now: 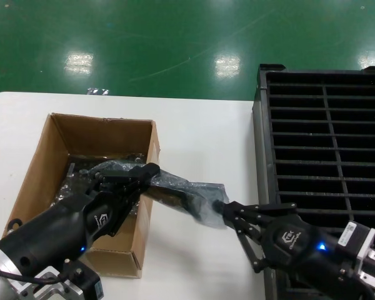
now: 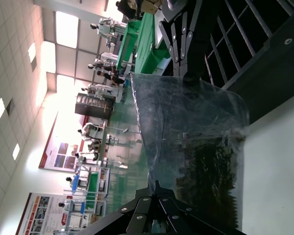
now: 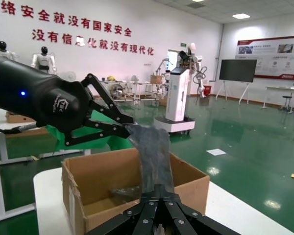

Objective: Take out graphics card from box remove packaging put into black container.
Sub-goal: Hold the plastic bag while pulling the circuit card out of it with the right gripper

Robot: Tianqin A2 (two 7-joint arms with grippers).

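Between the box (image 1: 44, 181) and the black container (image 1: 325, 162), your left gripper (image 1: 151, 170) and right gripper (image 1: 220, 206) each clamp one end of the packaging (image 1: 187, 190), holding it stretched above the surface (image 1: 200, 125), probably to free the card.

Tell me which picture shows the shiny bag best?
The head view. There the whole bag stretches from the left gripper over the box to the right gripper, both pinching it. The left wrist view shows its crinkly surface close up; the right wrist view shows it end-on, narrow.
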